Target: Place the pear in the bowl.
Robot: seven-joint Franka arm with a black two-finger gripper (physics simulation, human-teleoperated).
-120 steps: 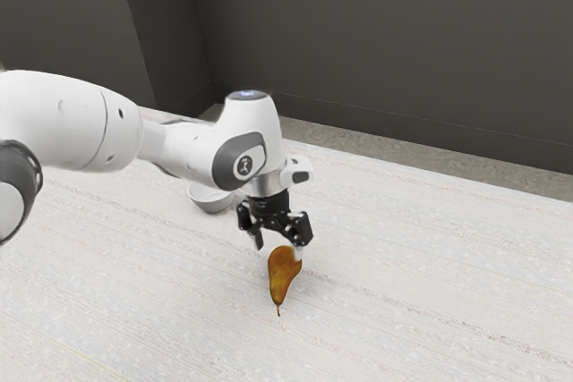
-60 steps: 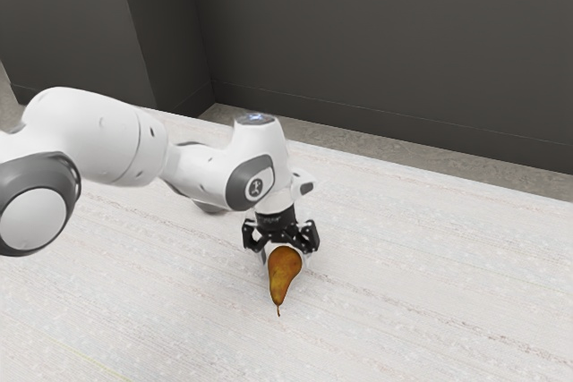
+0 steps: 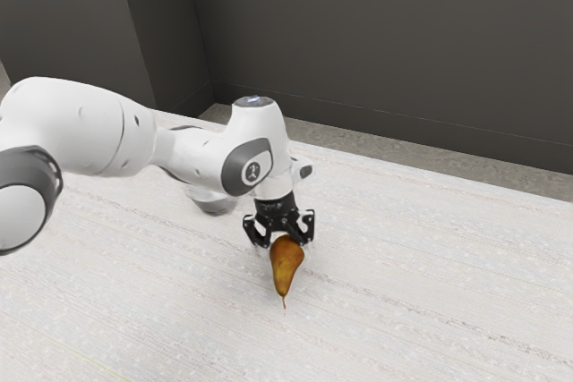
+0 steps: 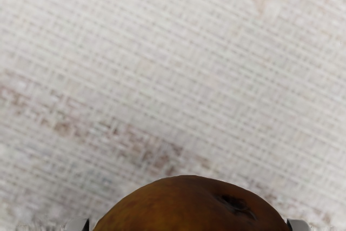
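My gripper (image 3: 286, 244) is closed around the thick end of the brown-orange pear (image 3: 286, 264), with the pear's narrow end and stem pointing toward the exterior view's lower edge. In the wrist view the pear (image 4: 189, 206) lies between the two tips of the gripper (image 4: 188, 224), one on either side. The light bowl (image 3: 213, 204) stands on the table behind the hand, toward the exterior view's left, partly covered by the arm.
The pale, streaked table (image 3: 430, 284) extends around the hand. Beyond its far edge are a strip of floor (image 3: 376, 145) and a dark wall (image 3: 385, 42).
My hand came down over the pear, closed on it and has risen a little. The pear has shifted slightly upward with it.
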